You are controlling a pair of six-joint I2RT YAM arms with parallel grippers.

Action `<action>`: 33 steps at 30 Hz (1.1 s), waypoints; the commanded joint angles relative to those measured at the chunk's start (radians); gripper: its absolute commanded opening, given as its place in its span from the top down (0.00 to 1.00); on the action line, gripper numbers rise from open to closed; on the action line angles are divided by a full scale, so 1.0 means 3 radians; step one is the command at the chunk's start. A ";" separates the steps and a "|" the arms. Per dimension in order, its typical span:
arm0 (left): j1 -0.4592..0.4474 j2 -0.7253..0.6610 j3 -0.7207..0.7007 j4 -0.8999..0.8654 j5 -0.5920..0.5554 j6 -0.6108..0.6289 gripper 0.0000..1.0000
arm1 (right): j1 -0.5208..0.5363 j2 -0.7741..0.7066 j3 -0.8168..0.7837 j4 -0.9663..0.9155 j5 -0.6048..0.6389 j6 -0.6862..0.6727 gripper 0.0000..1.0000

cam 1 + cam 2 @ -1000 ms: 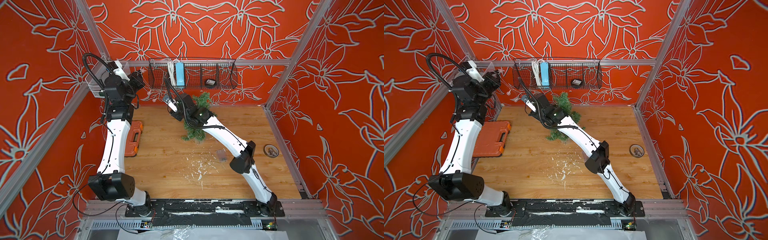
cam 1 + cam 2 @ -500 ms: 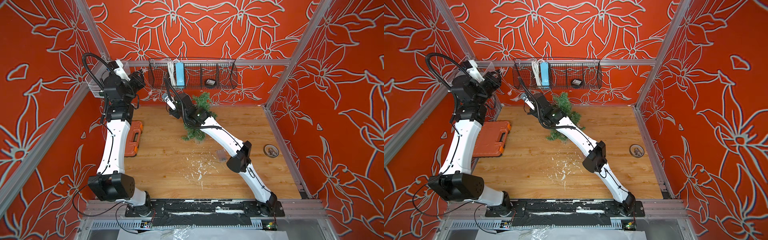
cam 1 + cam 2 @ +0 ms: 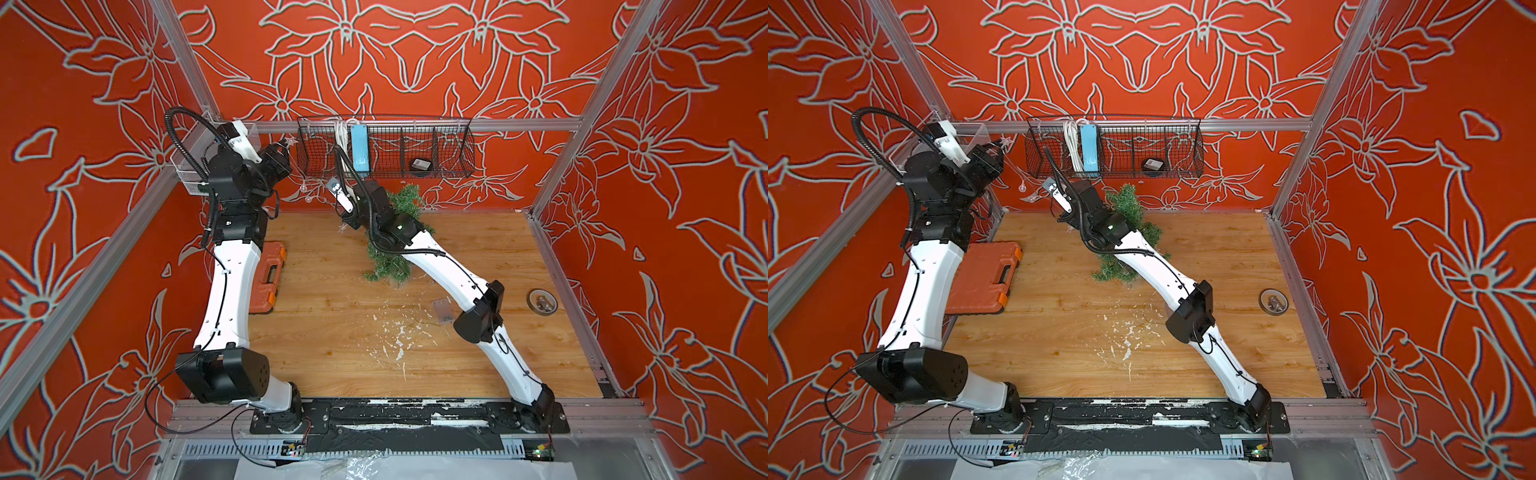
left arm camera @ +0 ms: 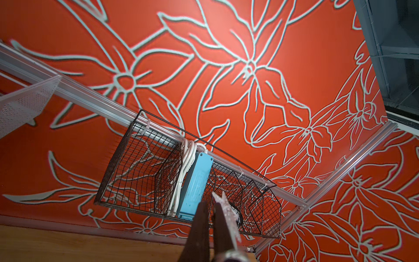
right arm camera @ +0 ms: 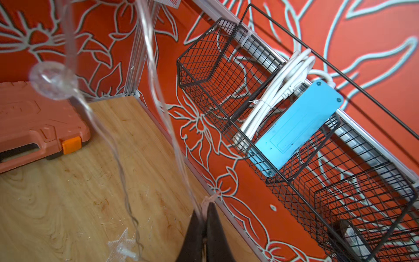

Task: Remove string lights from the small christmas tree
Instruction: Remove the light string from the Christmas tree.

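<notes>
Only wrist views confirm grips: left gripper (image 4: 212,204) pinches a star of the string lights (image 5: 53,80), right gripper (image 5: 205,209) their wire. Top views place the small christmas tree (image 3: 388,266) at twelve o'clock on the wooden worktop (image 3: 332,332); walls (image 3: 415,62) red floral.

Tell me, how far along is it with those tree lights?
Done: a strand of the string lights hangs in the air, off the small christmas tree. In hand: the left gripper is shut on a star bulb, the right gripper on the wire. Left: the right arm hides whether wire is caught in the tree; the battery box lies on the table.
</notes>
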 commanded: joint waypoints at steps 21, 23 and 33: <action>-0.0163 -0.0018 0.0044 0.0044 -0.0005 0.0122 1.00 | -0.0088 -0.0380 -0.0209 0.0286 0.0557 -0.0466 1.00; -0.0179 -0.0012 0.0047 0.0044 0.0007 0.0122 1.00 | -0.0081 -0.0396 -0.0266 0.0342 0.0635 -0.0514 1.00; -0.0185 -0.0013 0.0045 0.0009 -0.0031 0.0151 1.00 | 0.0019 -0.0582 -0.0424 0.0269 0.0590 -0.0572 1.00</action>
